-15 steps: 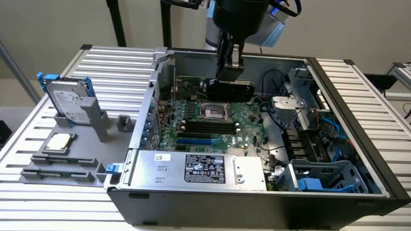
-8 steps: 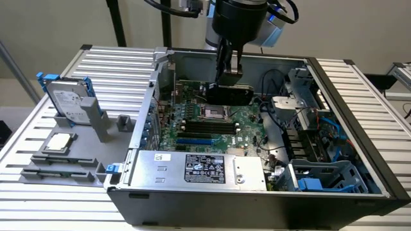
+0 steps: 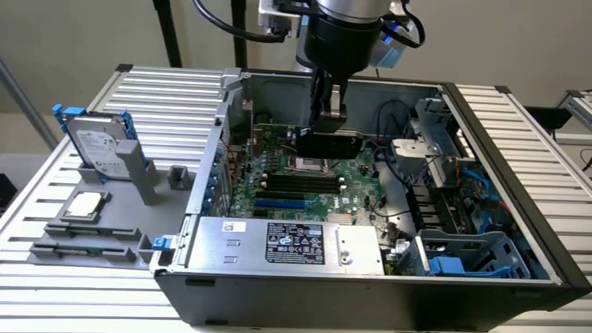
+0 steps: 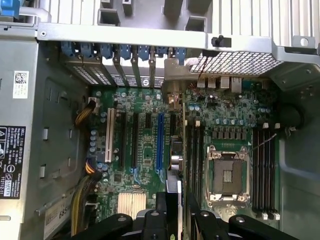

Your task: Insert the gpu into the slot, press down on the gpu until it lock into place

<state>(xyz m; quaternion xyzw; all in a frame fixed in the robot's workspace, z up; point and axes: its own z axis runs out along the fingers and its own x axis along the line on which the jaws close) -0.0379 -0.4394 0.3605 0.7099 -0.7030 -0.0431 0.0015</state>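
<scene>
The gripper (image 3: 329, 128) had its fingers clamped on the gpu (image 3: 331, 146), which stood edge-down over the motherboard (image 3: 306, 189) inside the open computer case (image 3: 370, 295).

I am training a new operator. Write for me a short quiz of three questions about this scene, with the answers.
1. True or false: the gripper holds the gpu upright over the motherboard.
2. Where does the hard drive stand? A) on the motherboard B) on the grey rack at the exterior view's left C) in the gripper
3. Fill in: the hard drive's bracket is ____.
Key: 1 true; 2 B; 3 blue.
</scene>
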